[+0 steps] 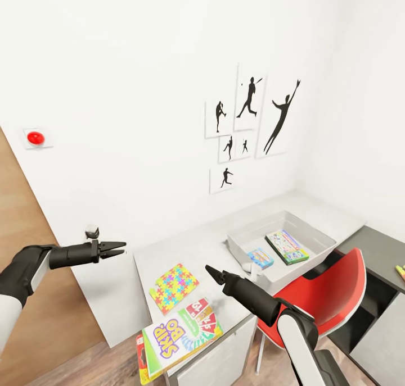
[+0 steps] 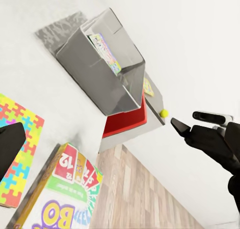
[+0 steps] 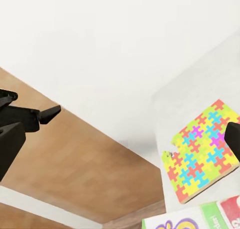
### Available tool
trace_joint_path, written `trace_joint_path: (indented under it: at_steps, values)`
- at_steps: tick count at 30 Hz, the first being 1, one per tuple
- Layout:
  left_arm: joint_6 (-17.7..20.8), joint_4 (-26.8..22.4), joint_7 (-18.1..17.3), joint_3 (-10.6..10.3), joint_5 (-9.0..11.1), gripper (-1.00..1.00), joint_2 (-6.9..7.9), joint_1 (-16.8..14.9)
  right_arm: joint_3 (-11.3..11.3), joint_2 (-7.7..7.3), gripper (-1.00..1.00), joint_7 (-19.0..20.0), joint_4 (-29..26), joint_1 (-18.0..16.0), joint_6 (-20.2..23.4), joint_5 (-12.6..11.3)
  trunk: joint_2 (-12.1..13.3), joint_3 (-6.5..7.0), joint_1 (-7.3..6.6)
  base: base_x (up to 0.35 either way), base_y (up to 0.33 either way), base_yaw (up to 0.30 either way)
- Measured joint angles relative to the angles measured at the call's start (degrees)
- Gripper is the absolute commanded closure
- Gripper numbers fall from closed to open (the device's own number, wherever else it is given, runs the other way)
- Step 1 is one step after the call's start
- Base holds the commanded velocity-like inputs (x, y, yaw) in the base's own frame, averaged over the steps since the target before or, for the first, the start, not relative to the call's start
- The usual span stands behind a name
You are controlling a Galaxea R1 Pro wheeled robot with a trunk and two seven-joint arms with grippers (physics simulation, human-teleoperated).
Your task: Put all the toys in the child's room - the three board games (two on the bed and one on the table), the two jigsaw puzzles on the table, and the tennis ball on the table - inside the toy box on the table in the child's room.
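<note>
1. Left tool (image 1: 118, 248) hung in the air left of the bench (image 1: 315, 212), off its edge, empty; fingers stood wide apart, open.
2. Right tool (image 1: 210, 272) hovered above the bench's front part, between the jigsaw puzzle (image 1: 174, 287) and the toy box (image 1: 323, 235), holding nothing; only one dark pointed tip was clear, so its spread could not be told.
3. Jigsaw puzzle lay flat on the bench near the front-left corner.
4. Yellow-green board game (image 1: 181, 334) sat just in front of the puzzle, overhanging the bench's front edge.
5. Toy box stood farther back on the bench, with two flat boxes inside: a small blue one (image 1: 260, 257) and a pale multicoloured one (image 1: 287, 246).
6. Red chair (image 1: 332, 296) stood by the bench, beside the toy box.
7. Silhouette pictures (image 1: 250, 125) hung on the white wall behind.
</note>
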Motion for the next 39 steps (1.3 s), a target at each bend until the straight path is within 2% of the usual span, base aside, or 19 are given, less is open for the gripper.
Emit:
trace_joint_path:
  at_steps: [5,10,21,39]
  values:
    - [0.05,2.45,2.32,-0.19,-0.03,-1.0,-1.13,0.07,0.01,0.03,-1.0,2.38,-0.02,0.0,0.06,0.03,-2.01,-0.9,1.1,0.0,0.0,0.0]
    - [-0.25,6.92,5.02,-0.23,-0.14,-1.0,-1.37,0.08,-0.09,0.04,-1.0,3.8,-0.02,0.01,0.06,0.08,-4.02,-1.81,2.2,0.0,0.0,0.0]
    - [-0.71,12.69,6.47,-0.26,-0.19,-1.0,-1.25,0.58,-0.25,-0.02,-1.0,4.35,-0.02,0.0,0.15,0.07,-4.04,-1.81,2.21,0.0,0.0,0.0]
    - [-0.58,13.23,6.52,-0.15,-0.2,-1.0,-1.2,1.65,-0.38,-0.05,-1.0,4.33,-0.02,0.0,0.24,0.14,-4.05,-1.81,2.21,0.0,0.0,0.0]
